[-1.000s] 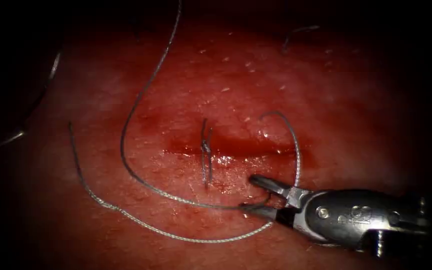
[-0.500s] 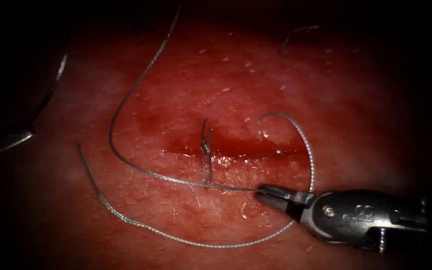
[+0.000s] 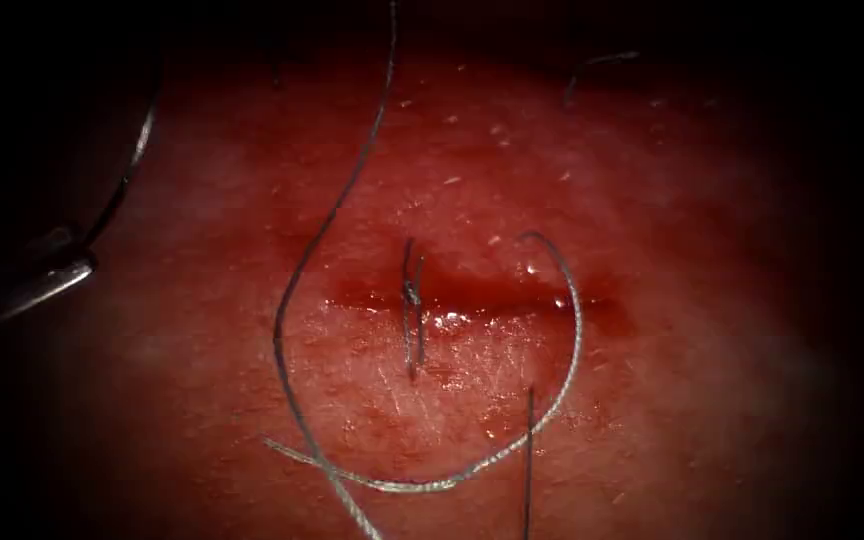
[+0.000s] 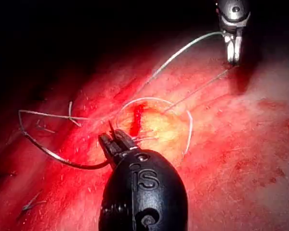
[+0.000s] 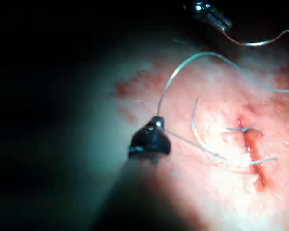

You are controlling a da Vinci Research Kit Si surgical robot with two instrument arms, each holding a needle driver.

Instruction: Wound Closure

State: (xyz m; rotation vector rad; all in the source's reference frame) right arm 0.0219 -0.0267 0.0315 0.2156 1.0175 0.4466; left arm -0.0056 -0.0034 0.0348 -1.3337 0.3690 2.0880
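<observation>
The cut runs across the tissue, with one tied stitch over it. At the far left of the cut, my left tool is shut on the curved needle near one end, and the needle is out of the tissue. The left wrist view shows the same hold: left tool, needle. Thread loops around the cut's right end. A straight strand runs to the lower edge. My right tool is shut on the thread, lifted off the tissue.
Red fluid wets the tissue around the cut. Loose thread curves over the tissue left of the stitch and crosses itself near the front. A short cut end of thread lies at the back right.
My right tool closed on the thread beside the stitch, then drew back out past the lower edge, pulling a strand straight. The left tool and needle moved inward slightly.
</observation>
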